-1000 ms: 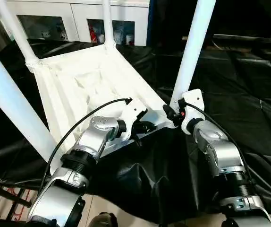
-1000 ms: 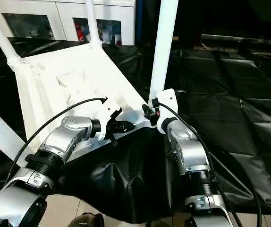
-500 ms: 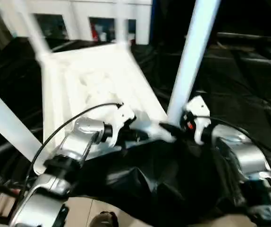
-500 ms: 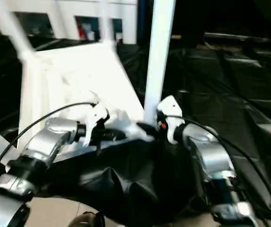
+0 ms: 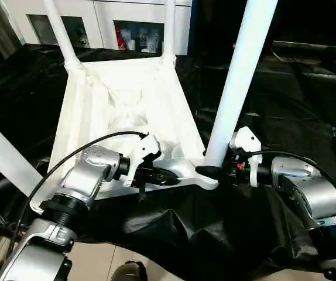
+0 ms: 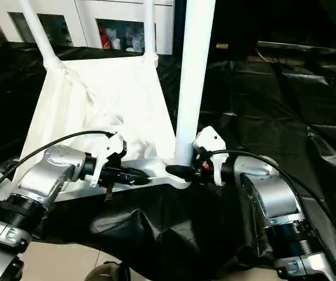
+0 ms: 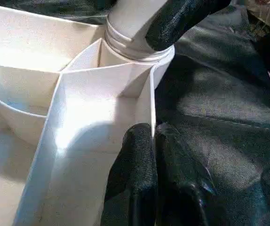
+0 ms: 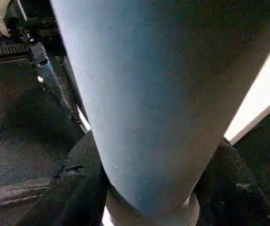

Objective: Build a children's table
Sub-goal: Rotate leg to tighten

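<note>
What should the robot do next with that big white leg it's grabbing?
Probably twist or press the leg down into its corner socket. The right gripper straddles the leg's base, the left gripper pinches the tabletop rim beside it, steadying it, and all four legs already stand up.

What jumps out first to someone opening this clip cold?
An upside-down white tabletop lies on the black-draped work table, its legs pointing up; the nearest leg rises from the near corner socket. The right gripper straddles that leg's base, while the left gripper pinches the tabletop's thin near rim.
</note>
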You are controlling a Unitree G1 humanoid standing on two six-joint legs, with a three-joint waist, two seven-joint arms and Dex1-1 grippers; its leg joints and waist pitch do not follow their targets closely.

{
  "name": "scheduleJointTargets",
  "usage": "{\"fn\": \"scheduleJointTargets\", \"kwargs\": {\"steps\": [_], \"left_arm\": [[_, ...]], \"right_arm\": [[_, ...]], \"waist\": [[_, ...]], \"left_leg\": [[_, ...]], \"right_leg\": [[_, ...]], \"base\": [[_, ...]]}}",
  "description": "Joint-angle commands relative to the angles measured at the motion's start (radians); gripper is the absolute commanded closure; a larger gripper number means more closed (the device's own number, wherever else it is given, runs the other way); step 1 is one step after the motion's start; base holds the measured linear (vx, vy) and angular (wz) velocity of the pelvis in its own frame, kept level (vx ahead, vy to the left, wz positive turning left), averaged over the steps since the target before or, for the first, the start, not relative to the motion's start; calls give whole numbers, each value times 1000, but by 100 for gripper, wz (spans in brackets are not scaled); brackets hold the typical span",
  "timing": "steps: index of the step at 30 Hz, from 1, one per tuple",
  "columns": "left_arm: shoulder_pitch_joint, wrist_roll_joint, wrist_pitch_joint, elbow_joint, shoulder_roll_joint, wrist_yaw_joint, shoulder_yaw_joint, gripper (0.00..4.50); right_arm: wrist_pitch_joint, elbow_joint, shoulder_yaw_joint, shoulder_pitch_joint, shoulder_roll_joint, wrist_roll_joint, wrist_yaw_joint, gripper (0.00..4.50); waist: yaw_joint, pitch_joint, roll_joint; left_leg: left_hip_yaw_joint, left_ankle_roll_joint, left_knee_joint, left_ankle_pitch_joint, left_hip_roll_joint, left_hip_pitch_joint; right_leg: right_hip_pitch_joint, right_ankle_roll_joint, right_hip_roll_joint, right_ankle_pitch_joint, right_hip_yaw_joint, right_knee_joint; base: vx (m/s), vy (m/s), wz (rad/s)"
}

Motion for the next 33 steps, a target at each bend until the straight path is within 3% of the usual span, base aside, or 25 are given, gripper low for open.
{"fn": "scheduleJointTargets", "kwargs": {"steps": [1,4,5,9,10,11,13,14,15,17,20,21,24,28,30,32,33], "left_arm": [[-29,-28,-20,-46,-59,23,-6,450],[-56,-2,-25,1,-104,139,20,450],[-57,-1,-25,2,-105,142,20,450],[-107,20,-23,70,-176,291,46,450],[-119,22,-21,85,-193,324,51,450],[-137,25,-18,105,-226,376,57,450],[-154,30,-19,120,-271,439,62,450],[-158,34,-17,122,-287,459,62,450],[-157,37,-18,118,-297,460,56,450],[-155,40,-22,113,-306,452,50,450],[-153,43,-35,117,-307,441,46,450],[-145,41,-41,108,-295,413,36,450],[-131,32,-46,89,-267,357,21,450],[-112,24,-56,62,-229,283,1,450],[-101,18,-69,49,-209,237,-9,450],[-76,6,-76,12,-168,147,-28,450],[-76,6,-76,12,-168,147,-28,450]], "right_arm": [[37,19,72,32,49,6,-14,244],[41,82,57,19,114,-55,-166,245],[41,83,57,18,115,-56,-169,245],[87,200,6,-11,231,-111,-423,250],[99,227,-8,-18,260,-120,-483,251],[100,264,-29,-31,310,-130,-574,251],[93,298,-48,-48,377,-129,-659,251],[77,312,-50,-58,399,-136,-688,251],[48,319,-37,-67,411,-141,-685,251],[17,320,-37,-77,430,-127,-669,251],[26,313,-65,-84,449,-101,-651,182],[15,304,-51,-81,433,-108,-628,179],[7,272,-18,-70,393,-113,-559,139],[0,205,28,-47,323,-92,-429,139],[-3,168,49,-32,280,-78,-356,139],[-5,93,84,1,186,-52,-207,139],[-5,93,84,1,186,-52,-207,139]], "waist": [[-4,-68,-9],[-9,-63,-10],[-15,-59,-13],[-29,-56,-12],[-28,-57,-14],[-32,-53,-7],[-36,-54,-12],[-36,-55,-8],[-38,-56,-8],[-39,-61,-8],[-41,-61,-8],[-41,-62,-12],[-39,-62,-9],[-38,-69,-9],[-33,-75,-8],[-28,-77,-7],[-25,-76,-8]], "left_leg": [[-34,35,-73,-262,73,35],[-36,15,-77,-285,70,33],[-40,-5,-79,-329,69,35],[-48,-44,-82,-400,65,42],[-50,-44,-83,-403,65,42],[-48,-51,-86,-421,65,46],[-54,-60,-88,-445,63,46],[-54,-61,-88,-447,64,48],[-54,-62,-89,-451,65,50],[-52,-51,-93,-420,64,44],[-44,-28,-93,-383,64,43],[-42,-19,-92,-372,63,42],[-42,-5,-91,-352,64,39],[-40,12,-87,-295,65,35],[-37,49,-78,-222,65,31],[-35,79,-72,-184,64,31],[-32,99,-69,-162,65,29]], "right_leg": [[31,-231,-82,-247,49,-79],[27,-224,-83,-293,49,-84],[26,-203,-86,-370,49,-91],[18,-168,-88,-492,48,-103],[22,-157,-89,-505,47,-105],[8,-145,-86,-514,51,-111],[14,-127,-89,-549,49,-113],[12,-126,-90,-546,50,-113],[10,-123,-88,-532,49,-116],[19,-126,-85,-462,49,-112],[19,-154,-80,-361,53,-106],[22,-163,-81,-351,53,-106],[26,-166,-82,-348,53,-105],[33,-187,-81,-257,52,-94],[44,-217,-79,-121,50,-82],[47,-239,-79,-55,47,-75],[49,-252,-80,-19,48,-70]], "base": [[0,0,0],[0,0,0],[0,0,0],[0,0,0],[0,0,0],[0,0,0],[0,0,0],[0,0,0],[0,0,0],[0,0,0],[0,0,0],[0,0,0],[0,0,0],[0,0,0],[0,0,0],[0,0,0],[0,0,0]]}}
